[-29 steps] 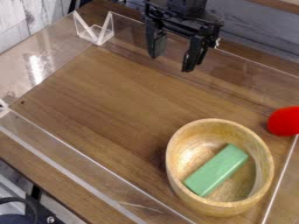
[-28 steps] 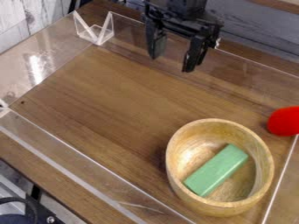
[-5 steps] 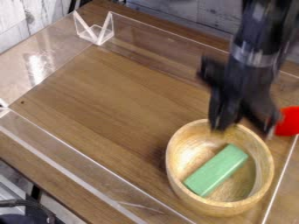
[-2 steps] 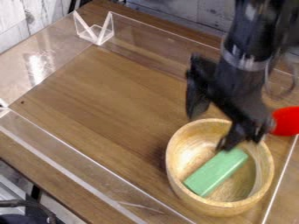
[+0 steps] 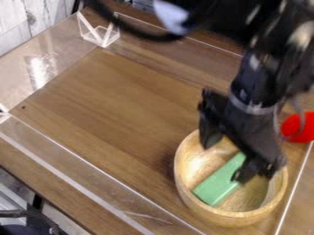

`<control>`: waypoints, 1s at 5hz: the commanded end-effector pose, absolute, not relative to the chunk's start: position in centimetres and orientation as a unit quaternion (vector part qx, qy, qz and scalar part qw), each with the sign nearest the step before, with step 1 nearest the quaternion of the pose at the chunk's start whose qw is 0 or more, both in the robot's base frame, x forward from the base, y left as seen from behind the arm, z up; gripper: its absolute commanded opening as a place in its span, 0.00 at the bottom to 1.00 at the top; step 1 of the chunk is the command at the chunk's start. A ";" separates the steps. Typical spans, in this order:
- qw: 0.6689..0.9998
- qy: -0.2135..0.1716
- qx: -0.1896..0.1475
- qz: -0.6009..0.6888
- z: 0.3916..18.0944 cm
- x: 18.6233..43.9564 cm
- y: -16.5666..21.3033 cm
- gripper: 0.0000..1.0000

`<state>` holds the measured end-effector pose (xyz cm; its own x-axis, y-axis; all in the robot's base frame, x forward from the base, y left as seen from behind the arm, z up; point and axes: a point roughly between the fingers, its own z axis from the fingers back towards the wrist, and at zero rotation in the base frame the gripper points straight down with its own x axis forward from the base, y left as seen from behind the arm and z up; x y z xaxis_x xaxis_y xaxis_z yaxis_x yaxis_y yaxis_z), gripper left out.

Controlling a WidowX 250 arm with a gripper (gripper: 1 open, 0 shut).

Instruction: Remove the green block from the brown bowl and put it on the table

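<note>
Mint-green against pale wood, the green block (image 5: 218,186) lies inside the brown bowl (image 5: 190,191), slanted, with its upper end partly hidden from us by the gripper (image 5: 233,151). We see the black fingers spread wide apart, one (image 5: 210,128) at the bowl's far left rim and the other (image 5: 262,162) over the bowl's right part, in front of the block's upper right side. They hold nothing that we can make out; whether a fingertip touches the block or the rim, we cannot tell. The bowl sits on the brown table (image 5: 105,101), near its right side, and the red object (image 5: 298,127) is beyond it, partly behind the arm. Compared with the frame just before, we find the gripper lower and further over the bowl, and a dark, blurred part of the arm (image 5: 147,29) now reaches across the top of our view. The bowl has kept its place, and the block still lies in it at much the same slant.
</note>
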<state>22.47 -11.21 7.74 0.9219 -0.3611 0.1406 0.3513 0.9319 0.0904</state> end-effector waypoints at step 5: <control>0.978 -0.097 0.011 -0.186 4.6 22.9 -11.2 0.00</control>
<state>21.99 -10.87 3.34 0.9173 -0.3754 0.1325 0.3698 0.9268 0.0659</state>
